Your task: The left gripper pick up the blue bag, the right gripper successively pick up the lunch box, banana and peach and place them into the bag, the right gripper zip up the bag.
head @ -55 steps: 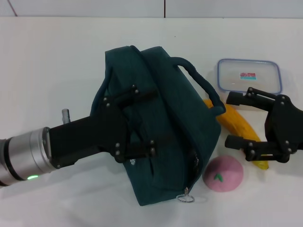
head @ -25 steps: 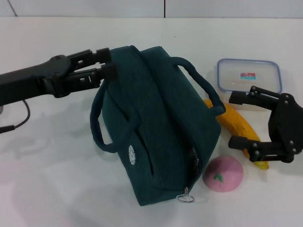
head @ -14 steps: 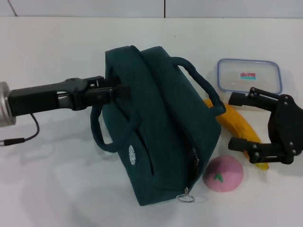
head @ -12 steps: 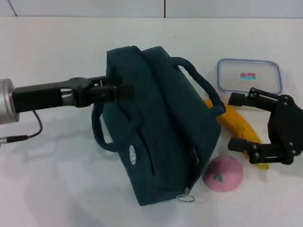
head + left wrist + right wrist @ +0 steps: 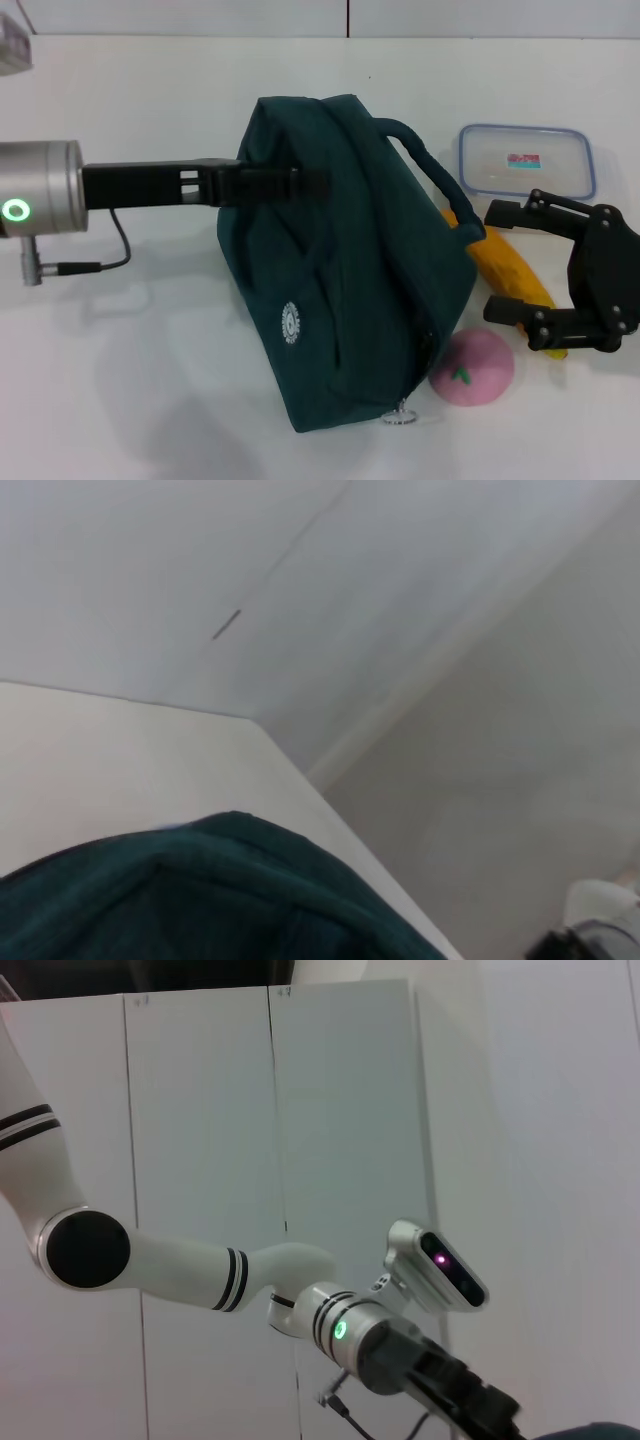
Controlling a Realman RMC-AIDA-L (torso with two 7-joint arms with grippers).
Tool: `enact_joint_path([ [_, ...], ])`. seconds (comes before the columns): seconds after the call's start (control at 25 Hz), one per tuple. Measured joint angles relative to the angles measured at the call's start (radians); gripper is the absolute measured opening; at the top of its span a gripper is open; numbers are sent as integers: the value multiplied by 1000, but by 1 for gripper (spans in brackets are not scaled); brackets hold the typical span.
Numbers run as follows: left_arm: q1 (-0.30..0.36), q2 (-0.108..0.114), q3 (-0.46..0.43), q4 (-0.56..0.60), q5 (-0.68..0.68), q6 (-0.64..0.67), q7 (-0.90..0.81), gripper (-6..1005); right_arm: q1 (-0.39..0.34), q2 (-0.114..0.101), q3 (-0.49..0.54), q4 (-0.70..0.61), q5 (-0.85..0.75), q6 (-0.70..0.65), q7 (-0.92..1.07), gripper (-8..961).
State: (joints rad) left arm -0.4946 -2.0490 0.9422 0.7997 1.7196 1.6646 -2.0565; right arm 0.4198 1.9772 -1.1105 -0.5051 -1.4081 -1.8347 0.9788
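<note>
My left gripper [image 5: 305, 181] jaws clamped on blue bag [image 5: 350, 270] top; right gripper [image 5: 512, 262] jaws spread wide over banana [image 5: 505, 262], beside peach [image 5: 472, 368]

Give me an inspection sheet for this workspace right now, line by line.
Surface: white table.
Job's things: blue bag closed, tilted; lunch box lidded, behind the banana; peach beside the bag's front corner.
Clutter: nothing seen.
Hands: left hand reaches sideways onto the bag's top edge, grip unclear; right hand open above the banana, empty.
Cables: black lead hanging from the left arm.
Surroundings: white wall panels behind.
</note>
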Motion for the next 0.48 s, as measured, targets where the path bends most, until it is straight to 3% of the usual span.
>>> enact_joint_path([
  [0.24,-15,-15,1,7,45,-116,-20,785,-8,-2,4,2,0,1,-1,869],
  [0.48,-18,-15,-4,8,54,-180,-25,773,-11,-2,5,2,0,5,-2,870],
])
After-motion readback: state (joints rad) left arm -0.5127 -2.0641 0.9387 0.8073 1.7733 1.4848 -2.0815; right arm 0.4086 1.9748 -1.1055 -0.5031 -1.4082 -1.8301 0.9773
